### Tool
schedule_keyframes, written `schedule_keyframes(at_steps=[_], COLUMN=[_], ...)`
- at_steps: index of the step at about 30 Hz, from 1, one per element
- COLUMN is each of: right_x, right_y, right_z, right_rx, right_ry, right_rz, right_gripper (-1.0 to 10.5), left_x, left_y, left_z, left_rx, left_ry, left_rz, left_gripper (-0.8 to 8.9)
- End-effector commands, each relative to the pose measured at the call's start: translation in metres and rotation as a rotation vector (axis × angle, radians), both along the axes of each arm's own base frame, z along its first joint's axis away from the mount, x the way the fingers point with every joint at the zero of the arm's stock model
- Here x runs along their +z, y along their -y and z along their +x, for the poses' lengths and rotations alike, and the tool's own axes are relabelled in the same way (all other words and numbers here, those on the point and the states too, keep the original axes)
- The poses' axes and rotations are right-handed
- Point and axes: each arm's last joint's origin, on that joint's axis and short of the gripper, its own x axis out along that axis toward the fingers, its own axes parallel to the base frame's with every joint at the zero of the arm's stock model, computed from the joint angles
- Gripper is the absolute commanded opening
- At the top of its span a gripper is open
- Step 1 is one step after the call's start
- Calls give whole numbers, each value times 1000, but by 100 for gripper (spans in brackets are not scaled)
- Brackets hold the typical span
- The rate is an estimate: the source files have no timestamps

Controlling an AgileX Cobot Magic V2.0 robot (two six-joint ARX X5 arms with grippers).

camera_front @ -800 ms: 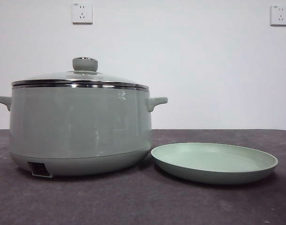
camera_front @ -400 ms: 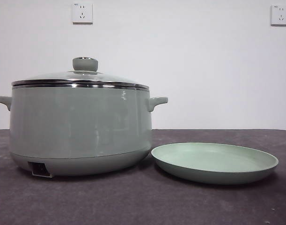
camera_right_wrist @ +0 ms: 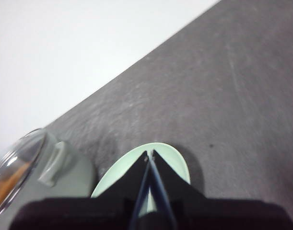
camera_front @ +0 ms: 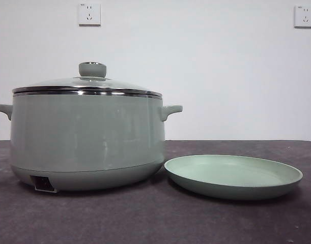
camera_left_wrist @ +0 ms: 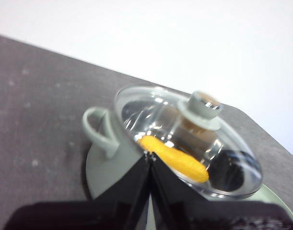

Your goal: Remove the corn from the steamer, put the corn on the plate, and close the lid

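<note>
- Steamer [camera_front: 86, 134]: sage-green, on dark counter [camera_front: 155, 218], lid [camera_front: 86, 85] seated on chrome rim; dark socket low on front, no legible branding.
- Corn [camera_left_wrist: 172, 158]: inside steamer, under glass lid; seen only in the wrist views, hidden in front view.
- Plate [camera_front: 233, 175]: on counter just beside steamer, nothing on it.
- Left gripper [camera_left_wrist: 149, 155]: off to the side of steamer, jaws clenched together, holding nothing.
- Right gripper [camera_right_wrist: 149, 155]: away from plate, pointing toward it, jaws clenched together, holding nothing.
- Wall sockets [camera_front: 89, 14]: two, white; markings too small to read.
</note>
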Motion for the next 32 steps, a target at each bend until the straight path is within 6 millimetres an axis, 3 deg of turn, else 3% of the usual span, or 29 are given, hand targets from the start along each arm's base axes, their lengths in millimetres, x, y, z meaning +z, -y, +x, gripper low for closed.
schedule_keyframes(at_steps=[1,8,15,16,18,20,21,24,29,32], right_x=[22,66,92,94,97,97,97,93,90,90], right_y=[-1,-4,-11,-12,-13,-14,-14,-14,-15,-15], right_z=[3,19,39,43,49,56,59,66,69,69], right_rx=[48,152,404,442,502,528,528,530,531,531], right_ry=[1,-31,-72,-88,-118,-150,-163,-197,-216,-215], right_rz=[-107,-153,-178,-176,-167,-152,-149,-139,-135,-135], right_gripper=[-9,-8,2,9,81,252,323,480,477,477], left_x=[17,67,108,112,119,124,125,128,129,132], left_y=[0,0,1,1,1,1,1,3,9,17], left_z=[1,15,42,46,53,61,63,72,92,109], left_rx=[-4,-57,-226,-246,-266,-270,-274,-288,-337,-378], left_ry=[-17,-77,-143,-151,-163,-174,-179,-193,-231,-260], left_rz=[56,144,167,170,166,164,163,162,172,175], left_gripper=[-8,-8,3,28,185,348,377,379,398,500])
